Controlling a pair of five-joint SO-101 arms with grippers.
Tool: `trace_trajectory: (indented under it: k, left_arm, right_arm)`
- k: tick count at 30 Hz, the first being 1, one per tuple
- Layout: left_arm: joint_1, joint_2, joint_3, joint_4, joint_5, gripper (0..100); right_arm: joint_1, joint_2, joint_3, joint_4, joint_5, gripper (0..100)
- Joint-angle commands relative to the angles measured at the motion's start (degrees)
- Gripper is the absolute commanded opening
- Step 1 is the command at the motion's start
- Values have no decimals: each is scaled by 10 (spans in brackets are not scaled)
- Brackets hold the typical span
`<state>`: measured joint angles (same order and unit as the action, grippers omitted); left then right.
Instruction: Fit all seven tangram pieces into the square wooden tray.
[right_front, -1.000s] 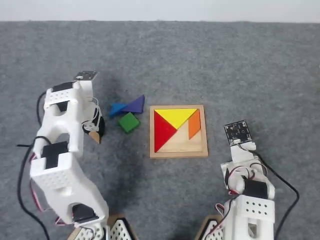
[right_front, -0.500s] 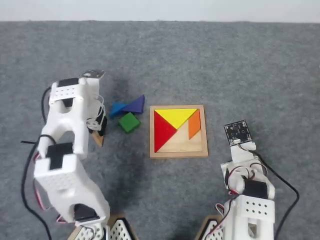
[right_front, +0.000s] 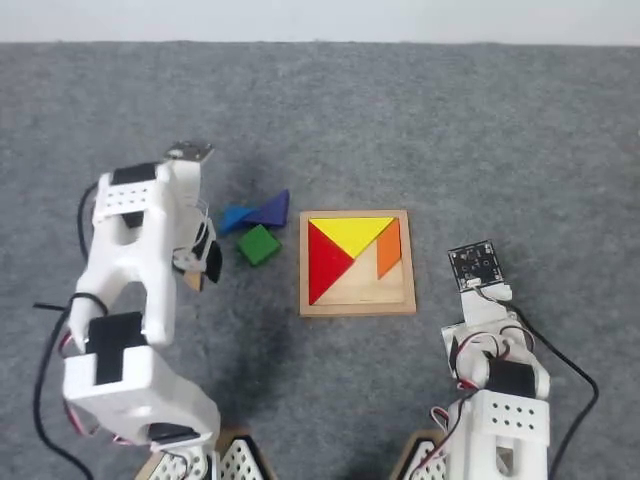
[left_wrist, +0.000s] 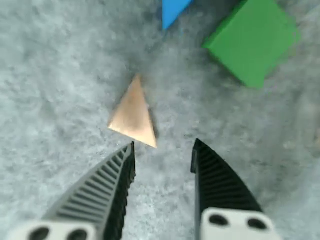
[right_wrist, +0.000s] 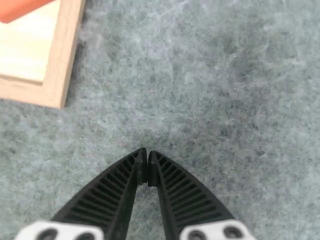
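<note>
the left gripper (left_wrist: 164, 145) hung open, its fingers spread just short of a small tan triangle (left_wrist: 133, 116) that lay on the grey carpet (right_front: 450, 120), seemingly untouched. beyond it lay a green square (left_wrist: 252, 40) and a blue piece (left_wrist: 172, 9). the left arm bent down over that spot, beside the wooden tray (right_front: 357, 305), which held a red triangle (right_front: 325, 260), a yellow triangle (right_front: 350, 232) and an orange piece (right_front: 389, 250). the right gripper (right_wrist: 147, 167) was closed on nothing, low near the tray's corner. against a second before, the left arm had edged toward the loose pieces; the right arm had not moved.
</note>
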<state>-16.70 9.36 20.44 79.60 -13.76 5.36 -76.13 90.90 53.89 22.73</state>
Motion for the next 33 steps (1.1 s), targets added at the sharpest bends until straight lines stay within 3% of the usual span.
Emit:
trace_trajectory:
  k: [1,8,19,33]
  left_arm:
    - [-26,-34,18,-50,-7,184]
    - [-56,-34,18,-79,-26,184]
    - [-11,-34,41,-100,-21,185]
    - [-16,-33,42,-113,-18,232]
  right_arm:
    - [-4,-7,-4,-9,8,9]
    - [-4,-7,-4,-8,8,9]
    - [-4,-7,-4,-8,8,9]
    - [-4,-7,-4,-7,8,9]
